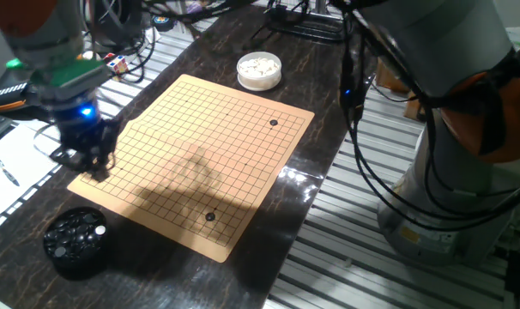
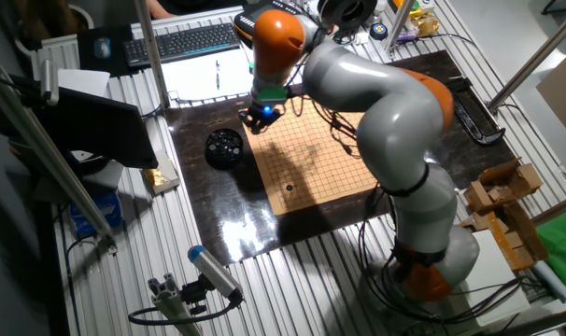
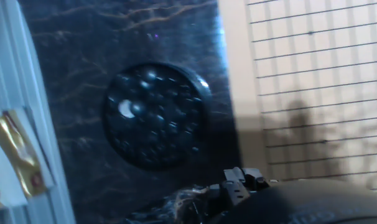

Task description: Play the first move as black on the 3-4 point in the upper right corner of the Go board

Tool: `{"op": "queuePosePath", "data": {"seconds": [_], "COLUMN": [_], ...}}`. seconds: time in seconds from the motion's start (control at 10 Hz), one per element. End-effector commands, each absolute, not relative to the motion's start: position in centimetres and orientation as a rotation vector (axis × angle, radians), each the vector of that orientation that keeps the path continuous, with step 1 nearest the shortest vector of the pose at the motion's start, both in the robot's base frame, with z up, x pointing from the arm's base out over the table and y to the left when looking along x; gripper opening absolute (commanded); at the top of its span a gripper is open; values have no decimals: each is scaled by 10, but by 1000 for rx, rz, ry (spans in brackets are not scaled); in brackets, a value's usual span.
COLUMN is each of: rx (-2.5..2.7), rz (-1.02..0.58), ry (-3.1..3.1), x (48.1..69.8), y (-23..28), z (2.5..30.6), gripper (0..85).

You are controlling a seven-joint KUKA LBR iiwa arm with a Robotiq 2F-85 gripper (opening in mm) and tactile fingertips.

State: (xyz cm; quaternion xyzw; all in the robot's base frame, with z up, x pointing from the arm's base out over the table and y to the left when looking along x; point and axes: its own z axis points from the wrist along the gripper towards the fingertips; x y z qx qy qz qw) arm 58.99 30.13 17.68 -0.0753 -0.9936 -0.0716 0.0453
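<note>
With my gripper (image 1: 90, 159) over the Go board (image 1: 200, 154) edge, jaw state unreadable, the black stones (image 1: 75, 230) sat in their bowl (image 1: 54, 249); I feared a mis-centred grab.

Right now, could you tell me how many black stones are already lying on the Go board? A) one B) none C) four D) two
D: two black stones lie on the Go board, one near the corner by the bowl of white stones, the other near the opposite end.
</note>
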Motion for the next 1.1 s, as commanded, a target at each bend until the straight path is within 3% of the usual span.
{"op": "queuePosePath", "data": {"seconds": [0.0,0.3,1.0], "rx": [-241,-285,-184], "rz": [-228,-237,-266], "ry": [-3033,-3036,-2983], "x": [594,609,611], "y": [306,311,312], "z": [172,156,153], "gripper": [7,7,7]}}
